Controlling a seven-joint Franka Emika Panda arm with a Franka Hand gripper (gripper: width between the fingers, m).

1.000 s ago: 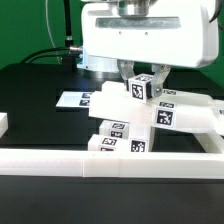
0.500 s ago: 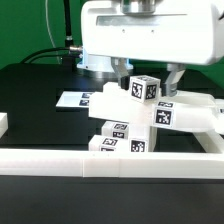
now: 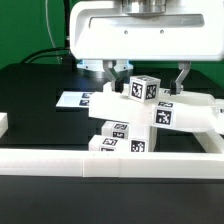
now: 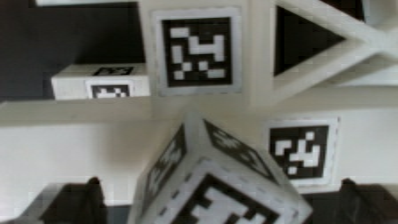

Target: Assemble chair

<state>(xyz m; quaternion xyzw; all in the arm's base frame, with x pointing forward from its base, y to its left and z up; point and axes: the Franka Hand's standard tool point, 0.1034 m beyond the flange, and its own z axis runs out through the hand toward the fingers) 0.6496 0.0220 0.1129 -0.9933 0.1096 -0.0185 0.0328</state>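
Note:
The chair is a partly built stack of white tagged parts [image 3: 128,128] in the middle of the table. A tagged cube [image 3: 143,88] sits tilted on top of it. My gripper [image 3: 146,82] hangs over the cube, open, with one finger [image 3: 112,72] on each side and clear of it. In the wrist view the cube [image 4: 222,180] fills the gap between the two dark fingertips [image 4: 68,205], and neither touches it. Beyond it lie a tagged panel [image 4: 196,48] and a small tagged part [image 4: 102,82].
The marker board [image 3: 72,100] lies flat behind the stack at the exterior view's left. A long plain white border rail [image 3: 100,164] runs along the front, with a short piece [image 3: 3,123] at the left edge. A green wall stands behind.
The jaws were shut on the cube one second ago and have spread wide, letting it go. The cube stays on the stack, and the hand has kept its height.

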